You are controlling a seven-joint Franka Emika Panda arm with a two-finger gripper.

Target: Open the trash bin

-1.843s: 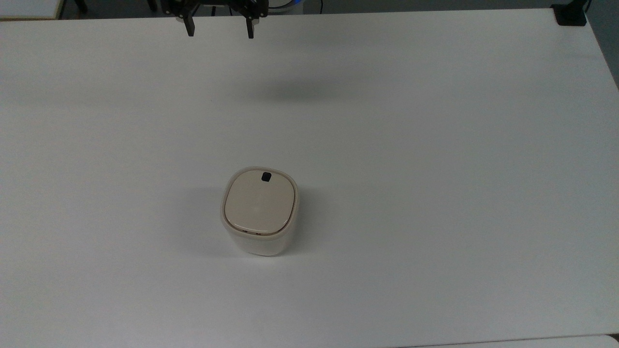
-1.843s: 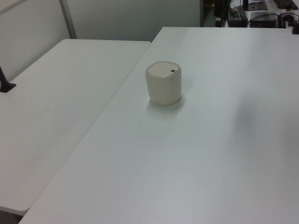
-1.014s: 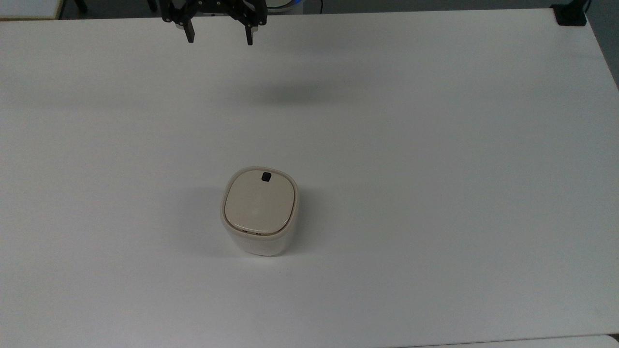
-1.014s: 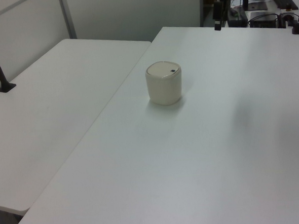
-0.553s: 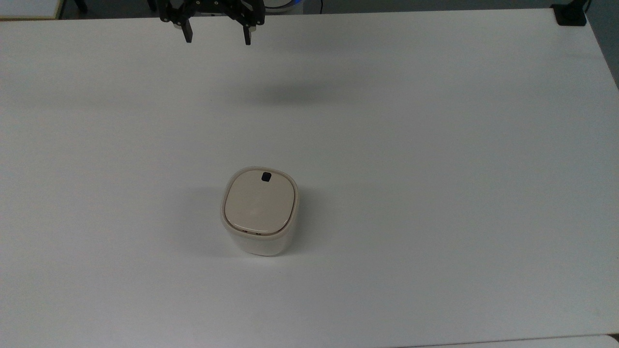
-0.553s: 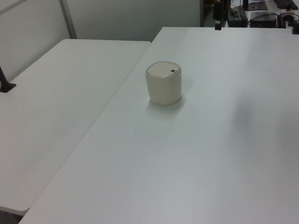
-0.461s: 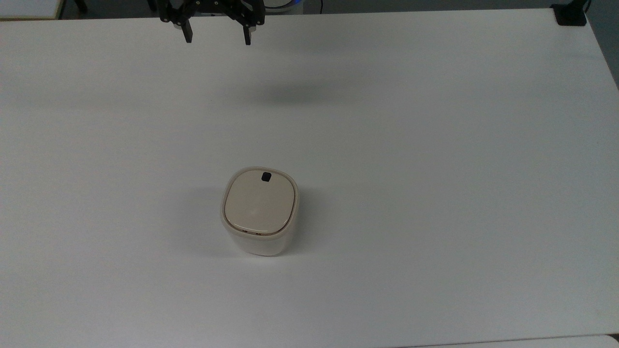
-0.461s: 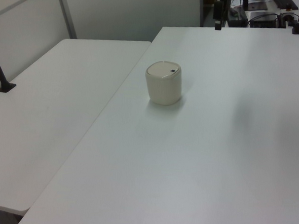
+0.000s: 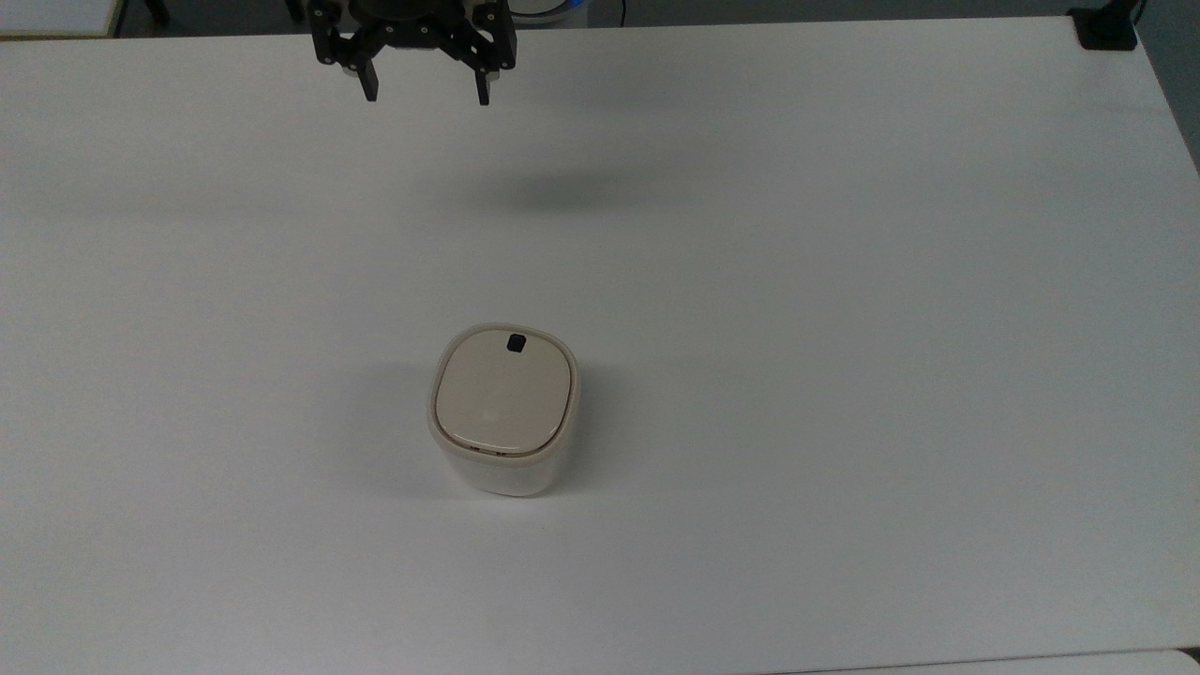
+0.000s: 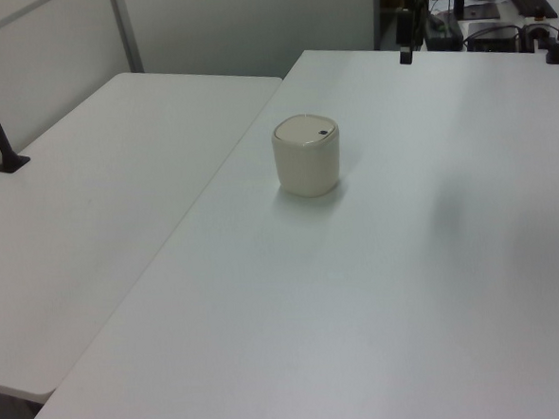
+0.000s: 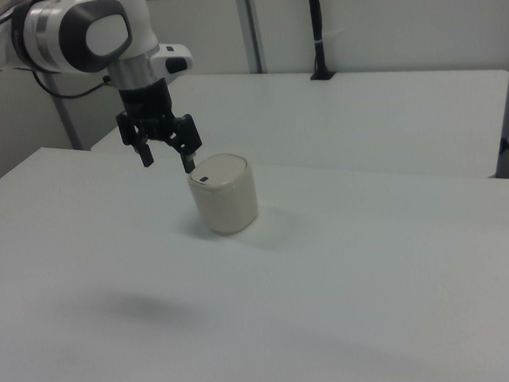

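I have the trash bin (image 9: 503,409) standing upright near the middle of the bench (image 9: 844,281), lid (image 9: 502,392) flat and closed, with its small black button (image 9: 516,343) on the lid edge that faces the far edge where my arm comes in. That orientation suits me: I judge a downward press on the button should release the lid. The claw (image 9: 427,94) hangs high over the far edge of the bench, well apart from the bin, fingers pointing down and spread wide, holding nothing. The arm (image 11: 95,32) reaches in with the wrist vertical.
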